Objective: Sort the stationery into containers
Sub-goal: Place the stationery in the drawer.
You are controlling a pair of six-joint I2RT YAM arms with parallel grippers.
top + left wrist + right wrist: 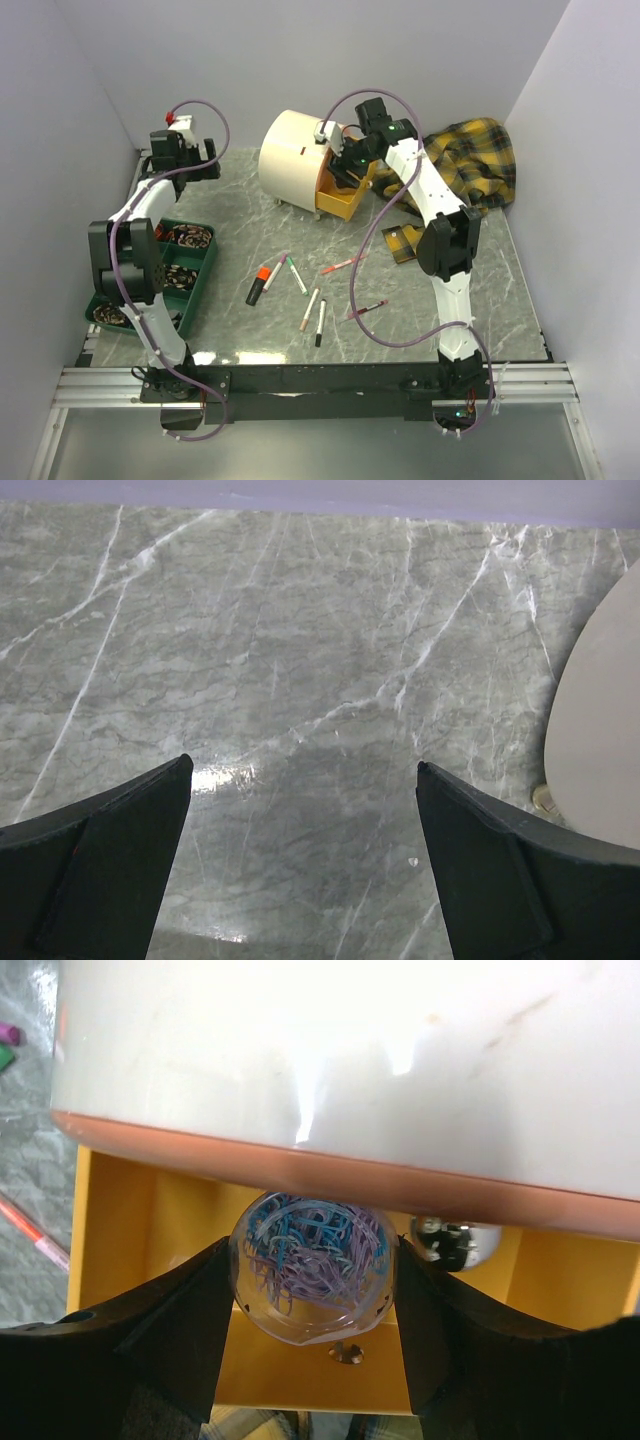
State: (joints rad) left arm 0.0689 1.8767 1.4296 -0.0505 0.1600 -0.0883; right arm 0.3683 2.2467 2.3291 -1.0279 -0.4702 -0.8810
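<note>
- At the far left a green tray [203, 288] sits on the tabletop [250, 215]. There are dark coiled rolls in its compartments, and I cannot tell what they are.
- My left gripper [302, 763] hangs over bare marble near the back left corner. Its fingers are spread wide with nothing between them. The rounded cream side of the cabinet [295, 150] just shows at the right edge of that wrist view.
- The loose stationery lies scattered mid-tabletop. There is a black marker [258, 285] with an orange cap and a green-tipped pen [297, 275] just beside it. Two thin white pens [309, 309] lie nearer my bases. A purple-tipped pen [367, 308] lies beside the black marker, and two red pens lie further right.
- The cabinet stands at the back centre, with its yellow drawer [345, 203] pulled out toward the right.
- My right gripper [313, 1250] is pinching a clear round tub [313, 1280] full of blue and purple paper clips. It holds the tub over the open yellow drawer, just under the cabinet's orange edge. A shiny round object [455, 1240] sits in the drawer beside my right finger.
- A small dark-and-yellow flat piece [400, 242] lies by my right arm.
- At the far right a yellow plaid cloth [470, 160] lies bunched up near the back corner.
</note>
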